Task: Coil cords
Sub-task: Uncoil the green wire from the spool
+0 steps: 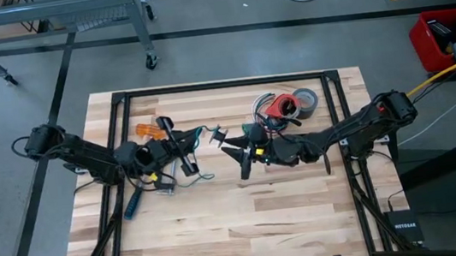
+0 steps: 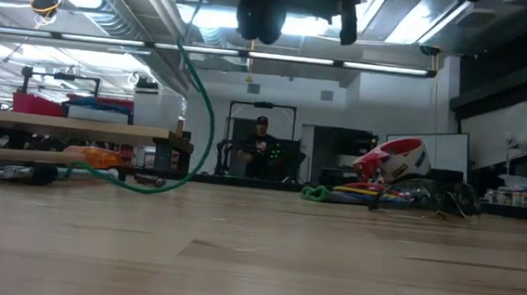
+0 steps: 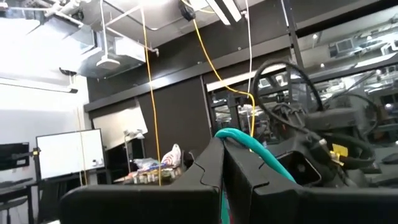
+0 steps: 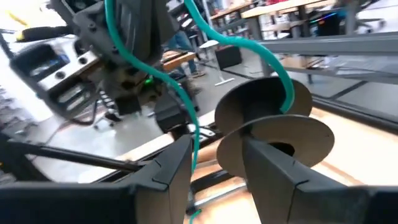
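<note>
teal cord strung between both grippers over mid-table.
left gripper (image 3: pixel 222 163) pinches the teal cord (image 3: pixel 249 142), seen in its wrist view and the high view; right gripper (image 4: pixel 214 155) is spread, cord running to the spool at its fingertips; low view shows it drooping to the table (image 2: pixel 256 259).

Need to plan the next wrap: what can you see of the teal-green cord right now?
The thin teal-green cord is a smooth, rubbery-looking flexible cable, lifted off the wooden table. The left gripper is shut on it, the cord emerging between its fingers. In the low view it hangs in a curve to a loop on the tabletop. In the right wrist view it drapes over a round disc and hangs beyond the right gripper's open fingers.
</note>
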You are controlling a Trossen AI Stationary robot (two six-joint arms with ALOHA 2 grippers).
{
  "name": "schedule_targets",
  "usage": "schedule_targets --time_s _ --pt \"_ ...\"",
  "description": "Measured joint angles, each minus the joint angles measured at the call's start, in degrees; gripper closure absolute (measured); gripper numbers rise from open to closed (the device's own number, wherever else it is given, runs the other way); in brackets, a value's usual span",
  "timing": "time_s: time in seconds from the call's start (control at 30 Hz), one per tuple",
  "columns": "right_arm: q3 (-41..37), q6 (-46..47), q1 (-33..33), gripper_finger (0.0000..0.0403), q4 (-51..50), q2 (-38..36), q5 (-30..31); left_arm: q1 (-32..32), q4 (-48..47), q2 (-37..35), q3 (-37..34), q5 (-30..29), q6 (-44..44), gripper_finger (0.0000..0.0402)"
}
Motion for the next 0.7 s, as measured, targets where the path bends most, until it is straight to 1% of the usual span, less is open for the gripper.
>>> schedule_targets --time_s 0.2,0.43,0.6,0.7 --pt "3.7 0.0 0.0 0.0257 -10.6 0.0 3.7 0.8 -0.1 0.7 0.0 0.0 -1.5 0.0401" --pt "3.9 0.5 0.0 0.0257 -13.0 0.0 3.9 0.8 0.2 0.7 0.0 0.0 -0.5 0.0401" --pt "3.9 2.9 0.0 0.0257 -17.4 0.0 8.8 0.3 0.0 0.7 0.0 0.0 -0.5 0.0401" --pt "3.9 2.9 0.0 0.0257 -17.6 0.0 9.3 0.2 0.0 0.7 0.0 0.0 -0.6 0.0401"
